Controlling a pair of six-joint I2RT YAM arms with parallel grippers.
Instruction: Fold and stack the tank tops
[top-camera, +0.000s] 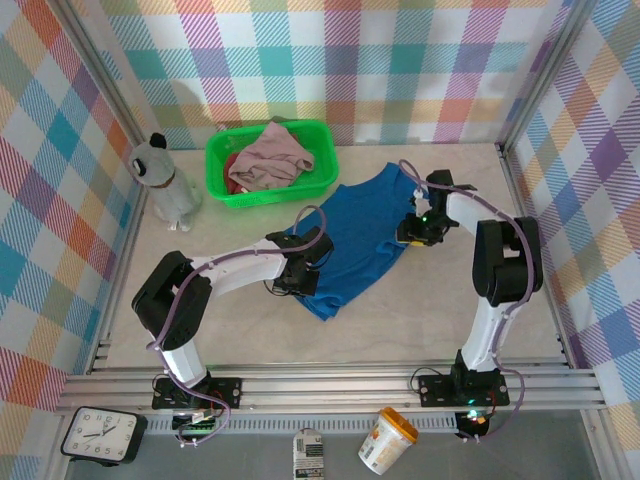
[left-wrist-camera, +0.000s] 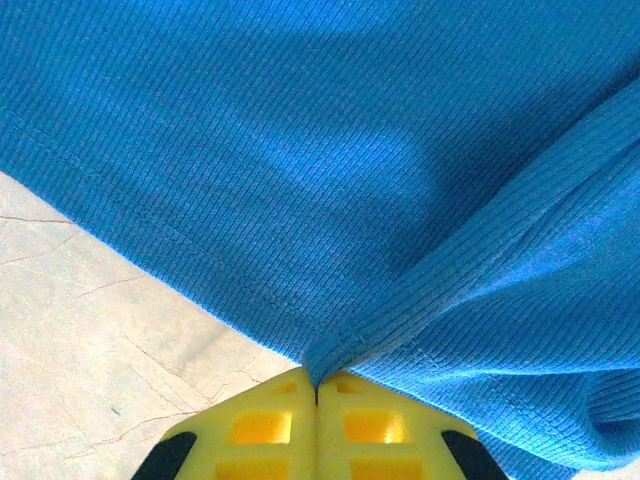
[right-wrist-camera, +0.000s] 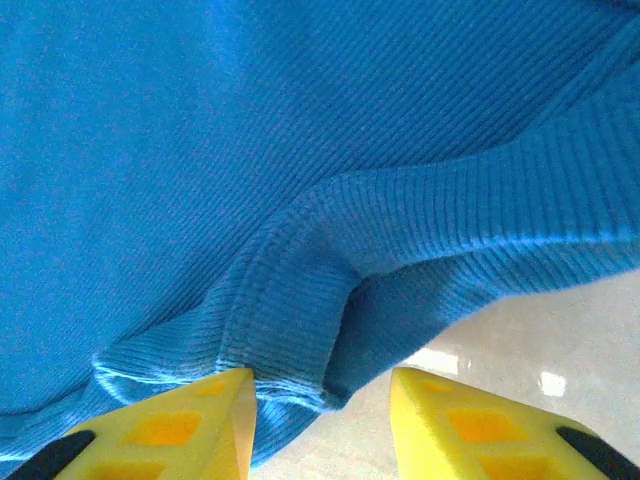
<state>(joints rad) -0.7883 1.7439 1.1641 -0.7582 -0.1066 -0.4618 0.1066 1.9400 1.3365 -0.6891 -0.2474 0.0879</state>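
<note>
Blue top (top-camera: 355, 240): royal blue ribbed knit w/ stitched hem, spread mostly flat near ctr of tabletop (top-camera: 450, 320). Lies diagonally, straps toward far-right, hem toward near-left. Cloth is rucked into raised folds at its left edge and its right edge. Pink top (top-camera: 270, 158): dusty mauve, crumpled heap in basket (top-camera: 262, 196) at far-left. Red top (top-camera: 231, 165): dark red, under the pink one, a bit showing at the basket's left side.

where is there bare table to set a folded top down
The widest bare marble tabletop lies between the royal blue ribbed tank top and the near rail. Crowded: back left, around the green plastic basket and grey plush toy.
</note>
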